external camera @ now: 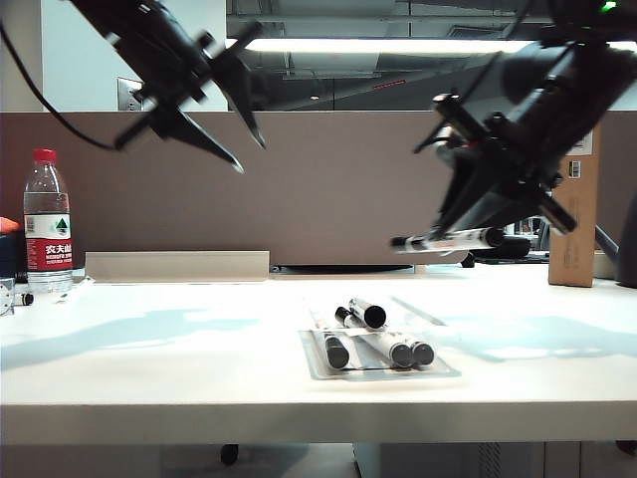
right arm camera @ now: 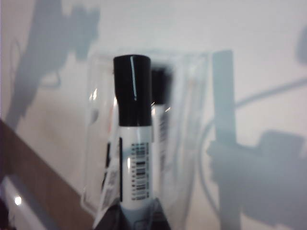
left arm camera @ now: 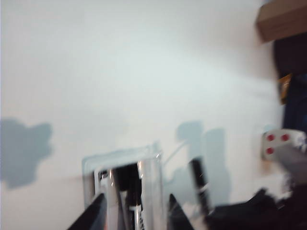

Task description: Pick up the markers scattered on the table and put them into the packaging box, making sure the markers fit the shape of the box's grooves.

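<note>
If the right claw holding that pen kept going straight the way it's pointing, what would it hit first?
Probably the packaging box: the right gripper, shut on a marker, points toward it and the markers inside. Depth is unclear.

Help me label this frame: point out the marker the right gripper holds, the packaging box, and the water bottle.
held marker [right arm camera: 135,158], right wrist view, on its white printed barrel.
packaging box [external camera: 438,370], exterior view, on its clear front right rim.
water bottle [external camera: 47,239], exterior view, on its red label.

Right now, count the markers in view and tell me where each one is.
5 markers: three lying in the packaging box, one tilted across its far end, one held by the right gripper. More may be hidden.
</note>
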Available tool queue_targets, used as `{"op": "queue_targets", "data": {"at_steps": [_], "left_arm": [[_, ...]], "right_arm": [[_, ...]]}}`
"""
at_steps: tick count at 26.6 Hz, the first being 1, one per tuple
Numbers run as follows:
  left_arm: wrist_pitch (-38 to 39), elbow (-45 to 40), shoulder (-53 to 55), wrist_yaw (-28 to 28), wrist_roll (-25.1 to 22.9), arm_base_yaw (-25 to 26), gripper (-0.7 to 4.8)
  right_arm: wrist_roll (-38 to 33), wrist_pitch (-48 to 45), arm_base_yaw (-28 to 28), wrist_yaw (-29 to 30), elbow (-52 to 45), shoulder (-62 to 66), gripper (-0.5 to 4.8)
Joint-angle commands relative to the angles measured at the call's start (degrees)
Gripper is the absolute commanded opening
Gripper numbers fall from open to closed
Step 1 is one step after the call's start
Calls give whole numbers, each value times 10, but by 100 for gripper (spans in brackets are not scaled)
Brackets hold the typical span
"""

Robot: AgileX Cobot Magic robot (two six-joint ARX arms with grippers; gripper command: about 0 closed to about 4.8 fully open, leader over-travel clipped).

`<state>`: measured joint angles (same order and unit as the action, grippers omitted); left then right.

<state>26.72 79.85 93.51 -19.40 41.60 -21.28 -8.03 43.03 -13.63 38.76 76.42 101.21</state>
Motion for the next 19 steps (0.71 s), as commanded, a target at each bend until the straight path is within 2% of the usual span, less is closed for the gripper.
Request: {"op": "queue_targets", "data": {"at_steps": [1, 3, 4, 6, 12, 16, 18, 19], "left_arm": [[-28, 1, -29, -70, -57, 23, 148], [-37, 1, -37, -116, -99, 28, 147], [-36, 1, -44, -158, -146, 28, 147], [-25, 0, -53, -191, -181, 28, 147], [-36, 1, -56, -271, -191, 35, 148], [-47, 1, -57, -285, -191, 50, 147], [-47, 1, -57, -306, -189, 70, 147], [-48, 1, -57, -311, -186, 80, 147]], "right_arm": [[-15, 5, -57, -40, 0, -5, -9], [-39, -13, -80, -72, 0, -5, -9], [-64, -32, -96, -98, 0, -4, -9], [-98, -56, -111, -139, 0, 1, -9], [-120, -67, -121, -150, 0, 31, -9], [-125, -57, -123, -187, 0, 30, -8], [-117, -41, -128, -193, 0, 31, 33], [-114, -39, -133, -195, -1, 31, 107]]}}
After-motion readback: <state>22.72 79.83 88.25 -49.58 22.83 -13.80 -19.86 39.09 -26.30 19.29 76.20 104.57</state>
